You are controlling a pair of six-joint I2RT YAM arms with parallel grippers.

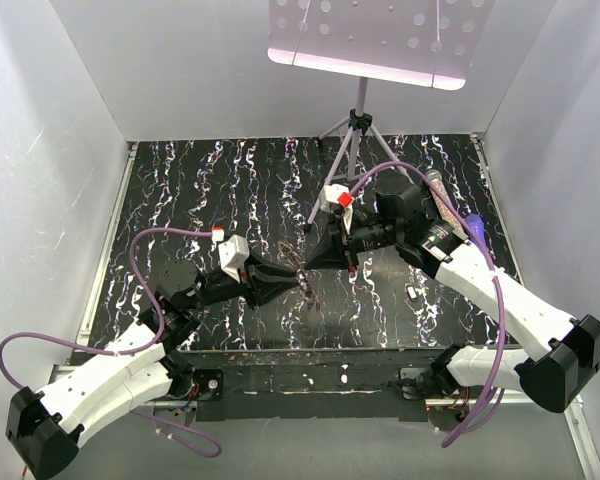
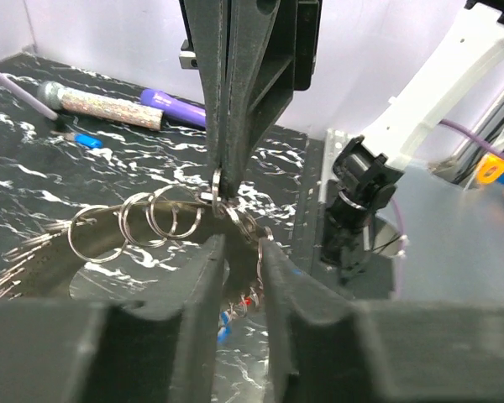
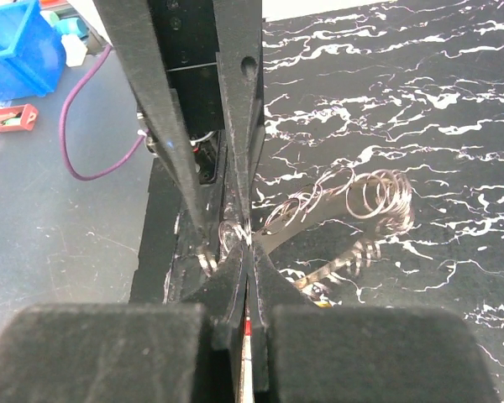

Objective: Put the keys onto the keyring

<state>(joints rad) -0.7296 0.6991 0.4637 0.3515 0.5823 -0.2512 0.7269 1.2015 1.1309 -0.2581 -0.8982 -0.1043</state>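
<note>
Reaching in from the lower left over a black, white-veined worktop, the left arm brings its hand to the middle of the scene, tip to tip with the right hand, which comes in from the right side. The left hand's two fingers stand a little apart, leaving a narrow gap. A strand of the keyring drops into that gap, and whether the pads touch it cannot be told. The keyring hangs between the two hands. It is a chain of silvery wire loops that, in the left wrist view, curves away to the left and ends in a flat, toothed-looking fan. A small red bit and a small blue bit show low in the gap, too small to make out. The right hand is closed tight, pinching one loop of the keyring at its fingertips. At the back, just right of centre, a tripod stand rises from the worktop. Farther right, beside the right arm, lie a glittery wand and a purple object.
</note>
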